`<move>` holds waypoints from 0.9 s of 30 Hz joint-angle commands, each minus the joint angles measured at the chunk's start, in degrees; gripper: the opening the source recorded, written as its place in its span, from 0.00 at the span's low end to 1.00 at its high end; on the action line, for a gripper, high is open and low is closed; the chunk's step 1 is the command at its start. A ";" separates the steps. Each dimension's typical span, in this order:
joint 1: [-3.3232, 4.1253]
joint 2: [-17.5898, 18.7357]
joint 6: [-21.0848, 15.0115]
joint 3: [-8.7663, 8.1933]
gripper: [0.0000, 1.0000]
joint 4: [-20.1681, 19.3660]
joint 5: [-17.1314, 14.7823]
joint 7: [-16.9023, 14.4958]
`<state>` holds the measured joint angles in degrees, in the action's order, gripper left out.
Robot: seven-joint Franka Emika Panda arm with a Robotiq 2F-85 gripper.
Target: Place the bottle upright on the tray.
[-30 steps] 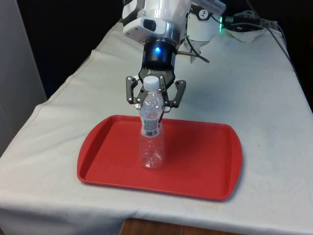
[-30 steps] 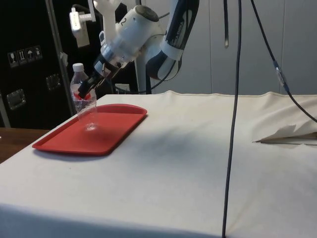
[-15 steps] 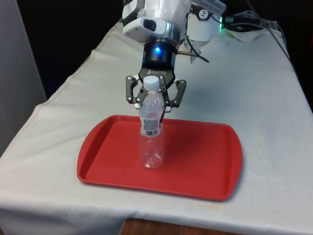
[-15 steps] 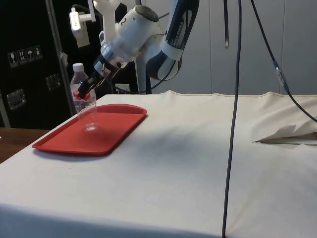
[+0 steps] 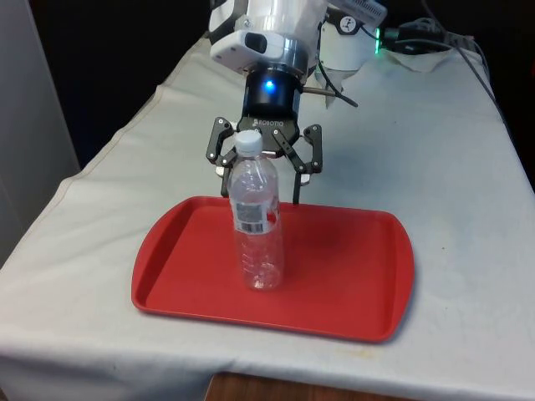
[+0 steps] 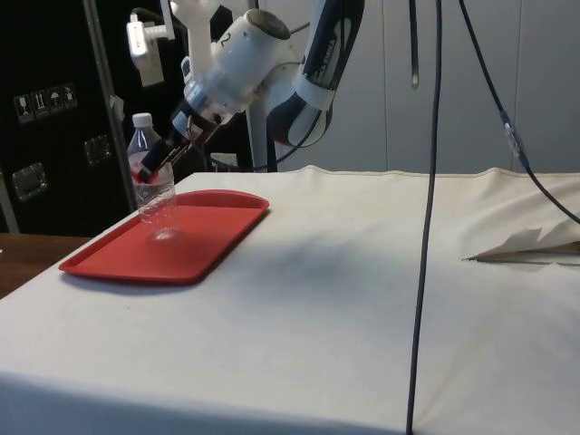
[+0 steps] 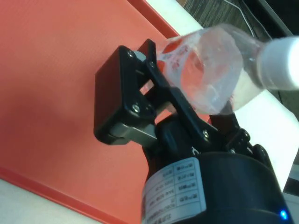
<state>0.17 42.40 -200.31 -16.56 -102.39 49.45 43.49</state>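
The bottle (image 5: 256, 219), clear plastic with a white cap and a paper label, stands on its base on the red tray (image 5: 351, 284), towards the front view's left half of the tray, its cap tipped slightly towards the front view's left rather than perfectly plumb. Half a second earlier the fingers of the pincer (image 5: 264, 164) held the bottle's upper body around the label; they have since spread apart, and the bottle, formerly standing about upright, has settled under its own weight with its base in much the same spot. The pincer is thus wide open and holds nothing: in the front view its two black fingers flank the neck on either side with a clear gap showing only at the right one, and in the side view the pincer (image 6: 154, 161) sits just behind the bottle's (image 6: 152, 181) upper part, close enough that light contact at the back of the bottle cannot be ruled out. The release suggests that the placement itself is essentially complete; what appears to remain is for the arm to draw away without brushing the cap, since a light, empty bottle of this kind is likely to topple at a small nudge. The tray lies flat on the white-clothed table (image 5: 468, 167), near its front edge.
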 commanded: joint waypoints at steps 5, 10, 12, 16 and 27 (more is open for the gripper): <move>0.00 0.00 -0.06 0.00 1.00 0.00 -0.06 0.00; 0.00 0.00 0.00 0.00 1.00 0.00 -0.06 0.00; 0.06 0.00 0.00 -0.06 1.00 0.00 -0.11 0.00; 0.11 -0.63 0.29 -0.17 1.00 -0.06 -0.23 0.17; 0.17 -2.52 1.15 -0.17 1.00 -0.29 -0.29 0.52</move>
<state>0.29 40.22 -199.27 -16.62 -102.33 49.27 43.89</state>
